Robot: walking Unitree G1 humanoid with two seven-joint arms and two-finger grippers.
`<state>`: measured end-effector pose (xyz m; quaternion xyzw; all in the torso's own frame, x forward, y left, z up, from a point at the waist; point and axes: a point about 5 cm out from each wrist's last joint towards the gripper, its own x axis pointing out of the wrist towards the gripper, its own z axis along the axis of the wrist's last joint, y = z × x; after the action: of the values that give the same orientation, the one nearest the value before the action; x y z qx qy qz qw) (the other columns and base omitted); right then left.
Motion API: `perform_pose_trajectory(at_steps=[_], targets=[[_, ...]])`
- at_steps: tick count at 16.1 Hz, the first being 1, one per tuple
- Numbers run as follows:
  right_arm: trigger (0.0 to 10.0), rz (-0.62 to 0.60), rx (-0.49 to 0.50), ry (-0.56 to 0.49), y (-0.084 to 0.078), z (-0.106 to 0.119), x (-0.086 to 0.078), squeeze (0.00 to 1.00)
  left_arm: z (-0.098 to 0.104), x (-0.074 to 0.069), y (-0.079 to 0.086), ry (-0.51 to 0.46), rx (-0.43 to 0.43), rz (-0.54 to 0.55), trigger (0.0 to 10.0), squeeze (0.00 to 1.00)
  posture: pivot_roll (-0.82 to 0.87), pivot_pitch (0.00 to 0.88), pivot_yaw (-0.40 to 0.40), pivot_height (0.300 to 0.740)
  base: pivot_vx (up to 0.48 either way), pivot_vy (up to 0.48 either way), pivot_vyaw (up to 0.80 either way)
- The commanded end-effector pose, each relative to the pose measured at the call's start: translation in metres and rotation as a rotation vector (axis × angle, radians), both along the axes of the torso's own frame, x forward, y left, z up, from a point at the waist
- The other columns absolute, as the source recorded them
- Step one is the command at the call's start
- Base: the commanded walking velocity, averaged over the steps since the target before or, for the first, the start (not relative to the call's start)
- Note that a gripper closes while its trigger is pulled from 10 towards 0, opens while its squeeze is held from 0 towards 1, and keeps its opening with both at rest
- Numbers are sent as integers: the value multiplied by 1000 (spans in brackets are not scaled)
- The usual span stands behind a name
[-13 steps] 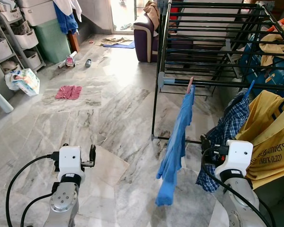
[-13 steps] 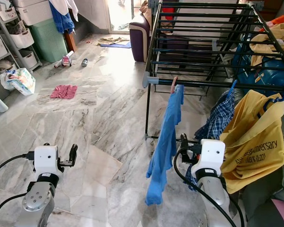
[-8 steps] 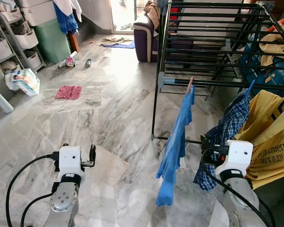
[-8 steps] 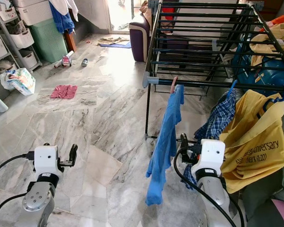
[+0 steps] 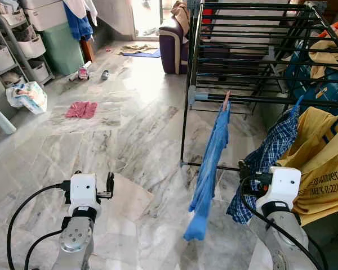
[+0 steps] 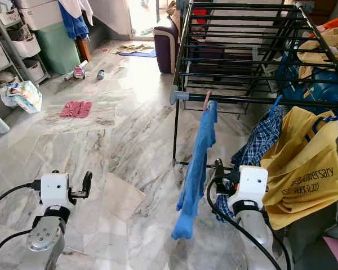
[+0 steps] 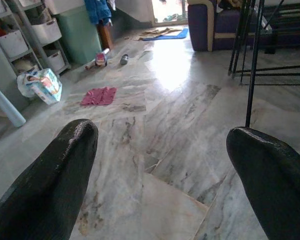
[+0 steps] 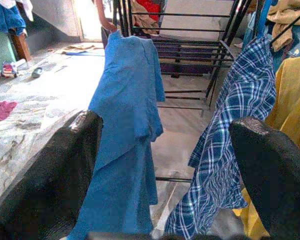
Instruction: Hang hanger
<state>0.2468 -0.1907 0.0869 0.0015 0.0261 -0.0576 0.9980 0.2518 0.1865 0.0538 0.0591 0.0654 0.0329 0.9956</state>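
Note:
A black drying rack (image 5: 259, 100) stands ahead on the right. From its front rail a blue shirt (image 5: 211, 163) hangs on a pink hanger (image 5: 226, 100). To its right a blue plaid shirt (image 5: 265, 163) and a yellow shirt (image 5: 327, 169) hang on blue hangers. My right gripper (image 5: 243, 169) is low beside the plaid shirt, open and empty; the right wrist view looks between its fingers (image 8: 55, 175) at the blue shirt (image 8: 127, 125) and the plaid shirt (image 8: 235, 150). My left gripper (image 5: 109, 184) is held low over the marble floor, open and empty.
A pink cloth (image 5: 81, 109) and a white bag (image 5: 28, 95) lie on the floor at the left. Shelves with baskets (image 5: 5, 50) and a green bin (image 5: 62, 48) line the left wall. A purple sofa (image 5: 174, 45) stands behind the rack.
The blue shirt has turned and swung a little on its hanger, and the plaid shirt has swayed. Both arms are where they were.

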Motion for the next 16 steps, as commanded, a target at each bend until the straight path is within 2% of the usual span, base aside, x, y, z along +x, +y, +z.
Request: perform_pose_trajectory(at_steps=[1, 2, 4, 6, 9, 12, 16], targets=[[10000, -24, 49, -72, 23, 30, 12, 0, 58, 65, -29, -129, 40, -164, 10000, 0, -83, 4, 113, 740, 0, 0, 0], [10000, -46, 17, -75, 14, 28, 11, 0, 55, 57, -33, -138, 14, -175, 10000, 0, -51, 49, 51, 740, 0, 0, 0], [10000, -96, -79, -67, -5, 22, 5, 0, 55, 41, -28, -169, -14, -160, 10000, 0, -48, 54, 64, 740, 0, 0, 0], [10000, -74, -52, -54, -1, 16, 3, 0, 53, 41, -24, -161, -15, -143, 10000, 0, -46, 53, 61, 740, 0, 0, 0], [10000, -35, -88, -41, 8, 23, 9, 0, 55, 47, -27, -147, -42, -167, 10000, 0, -41, 64, 52, 740, 0, 0, 0], [10000, -79, -85, -33, 0, 23, 13, 0, 57, 46, -31, -149, -60, -193, 10000, 0, -41, 73, 49, 740, 0, 0, 0], [10000, -71, -74, -24, 1, 24, 13, 0, 54, 43, -38, -138, -96, -234, 10000, 0, -54, 88, 41, 740, 0, 356, -742]])
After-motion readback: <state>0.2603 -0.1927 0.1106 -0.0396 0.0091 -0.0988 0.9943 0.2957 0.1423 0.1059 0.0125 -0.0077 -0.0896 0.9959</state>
